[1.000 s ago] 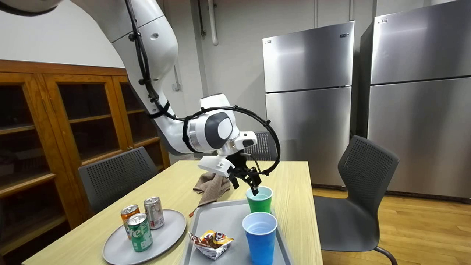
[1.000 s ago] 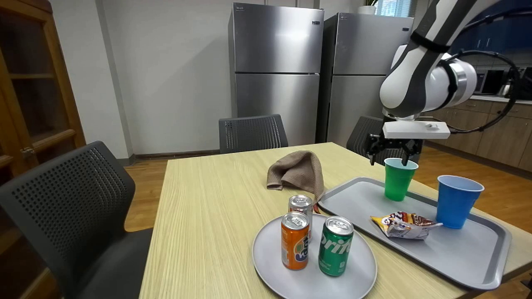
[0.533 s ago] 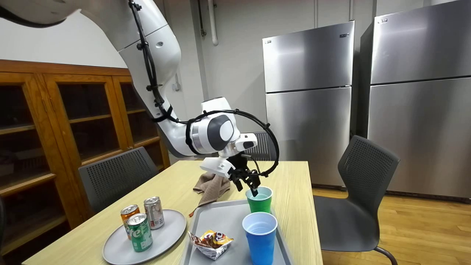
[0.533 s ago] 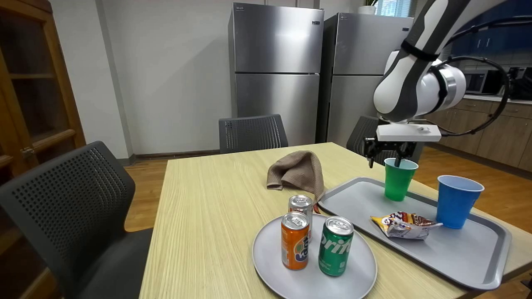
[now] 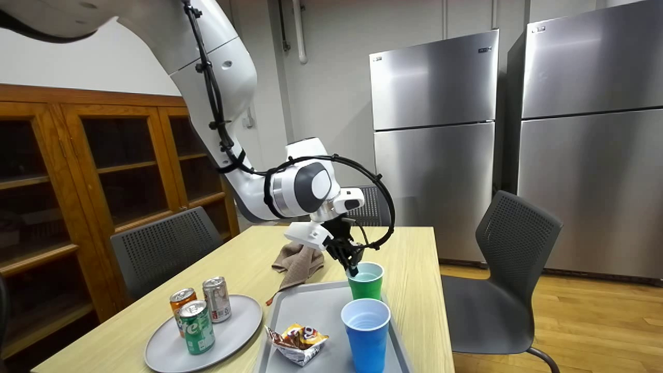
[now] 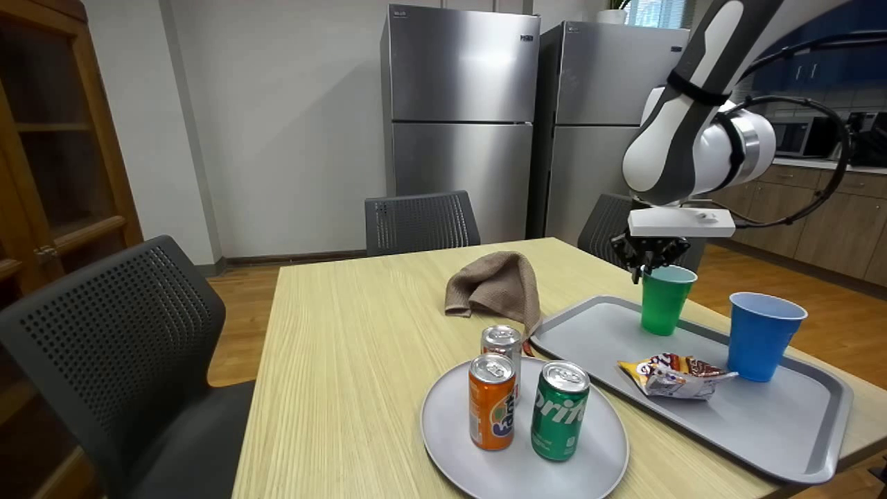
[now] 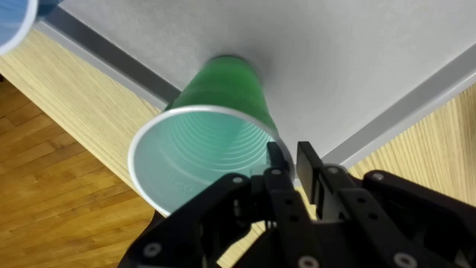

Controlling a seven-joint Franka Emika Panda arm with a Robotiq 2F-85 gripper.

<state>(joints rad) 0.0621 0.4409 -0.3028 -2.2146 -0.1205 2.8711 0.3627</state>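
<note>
- Gripper [image 7: 289,150]: jaws stand narrowly apart, astride the rim of the green cup [image 7: 230,89]; the wrist view shows a sliver of space between rim and outer finger [image 7: 309,158], so the rim is not clenched.
- Inner finger [image 7: 275,154]: dips inside the green cup. Whether it touches the wall cannot be told. Plain in the wrist view; in both exterior views the fingers merge into one dark cluster at the rim.
- Green cup: upright on the tray [image 6: 589,336], near its edge. Ribbed rings inside it are legible in the wrist view alone.
- Blue cup [image 6: 762,339]: upright on the tray, near the green cup. Whole in an exterior view; the wrist view gives only a cut-off piece of its rim and interior.
- Snack packet [image 5: 298,344]: on the tray, near the green cup, crumpled; recorded in both exterior views only.
- Cloth [image 6: 492,281]: bunched on the table [image 6: 346,346] near the green cup, its tail reaching toward the tray; exterior views only.
- Plate [image 6: 450,423]: well apart from the green cup, bearing an orange can [image 6: 490,409], a Sprite can [image 6: 560,416] and a silver can [image 6: 502,339], all upright. Fanta lettering on the orange can reads in an exterior view.
- Microwave [image 6: 797,136]: far beyond the green cup, seen in an exterior view alone.
</note>
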